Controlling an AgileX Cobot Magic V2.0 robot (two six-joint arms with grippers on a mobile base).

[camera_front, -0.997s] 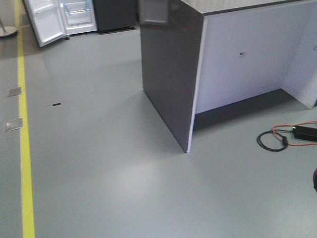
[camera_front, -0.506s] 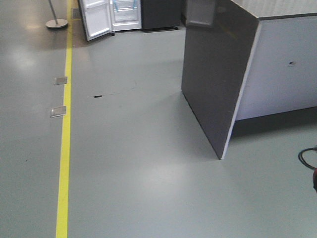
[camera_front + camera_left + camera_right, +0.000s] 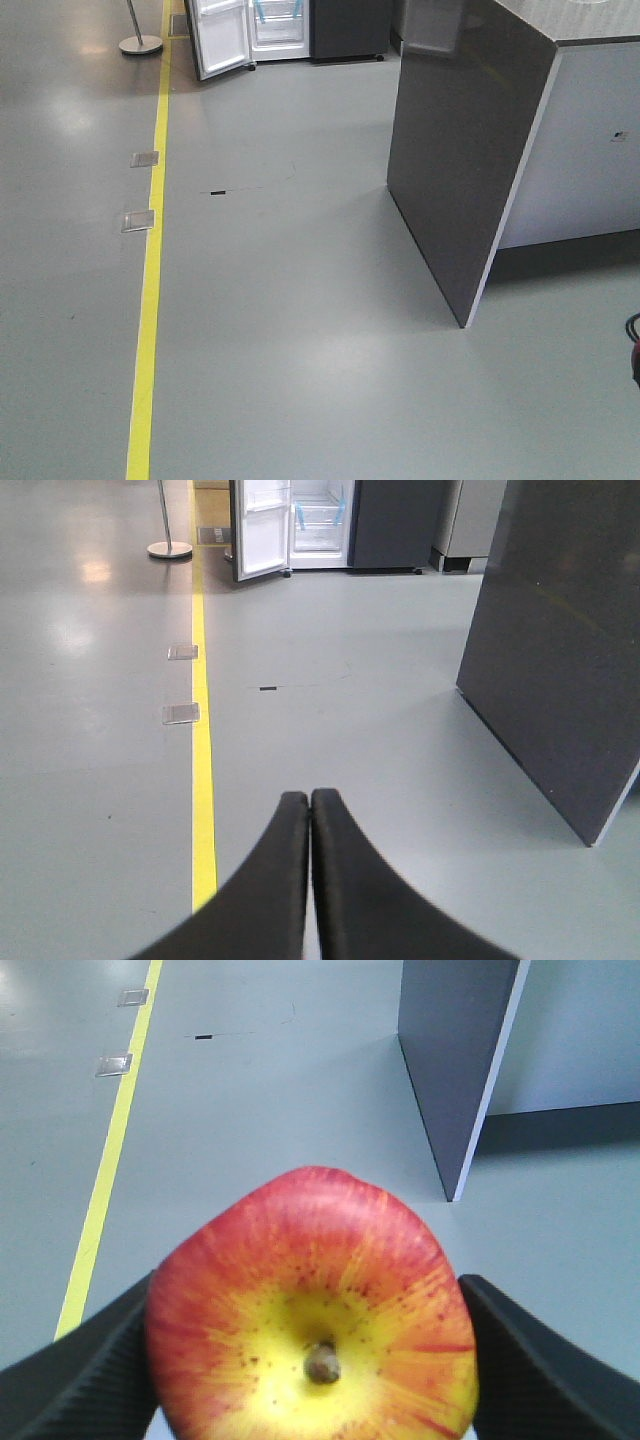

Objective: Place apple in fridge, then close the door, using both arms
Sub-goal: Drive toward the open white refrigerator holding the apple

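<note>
- The apple [image 3: 312, 1325] sits in the right gripper [image 3: 312, 1355], one black finger pressed against each flank. The gripper is clamped on the fruit and carries it clear of the floor [image 3: 260, 1110].
- The dimple with its brown nub looks straight back at the wrist camera, so the core runs along the gripper's own line and the round far side leads.
- The left gripper [image 3: 309, 798] carries nothing, its two fingers pressed together tip to tip.
- The fridge [image 3: 322, 540] is well apart from both grippers, far across the open floor. It lies ahead in the left wrist view and up in the top left of the front view.
- Its door [image 3: 262, 530] stands open on the left of the white inside, pale inner face turned this way. The other door [image 3: 392, 525] beside it is dark and closed.
- The grey-and-white counter [image 3: 460, 150] stands near on the right, and the yellow line [image 3: 150, 300] runs down the floor on the left. Between them the lane to the fridge looks free.
- My read: this is the drive-up, with neither placing nor closing begun.
- What the next move turns on is that the opening lies far ahead and left of the apple, so the base has to cover that ground before the right arm can reach a shelf.
- The open door hangs on the left arm's side, so the empty left gripper looks the likelier one to push it shut.
</note>
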